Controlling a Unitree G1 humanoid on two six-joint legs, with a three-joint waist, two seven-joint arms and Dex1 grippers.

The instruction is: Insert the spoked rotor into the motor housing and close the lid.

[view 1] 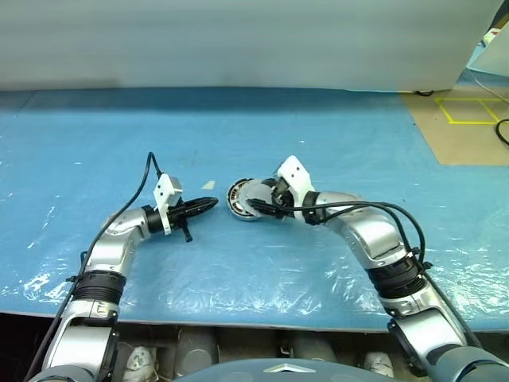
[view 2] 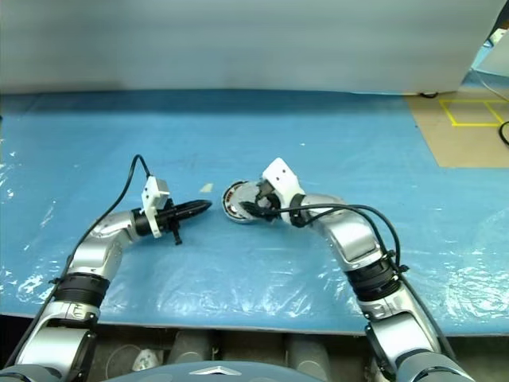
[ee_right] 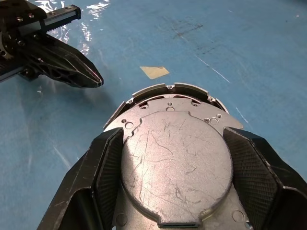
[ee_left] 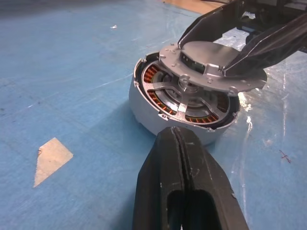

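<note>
The left end effector [ee_left: 184, 143], pressed together, hovered just left of the motor housing; the right end effector [ee_right: 168, 158] pinched the lid [ee_right: 175, 165] over the motor housing [ee_left: 158, 110], ready for seating it squarely.

A blue plastic sheet [view 1: 318, 143], wrinkled and glossy along its near edge, covers the desk. On it, toward ten o'clock of centre, lies a small tan scrap of tape [view 1: 208, 185]. At two o'clock, brown floor [view 1: 465, 135] carries yellow tape lines [view 1: 469, 111] and a black cable [view 1: 503, 131].
</note>
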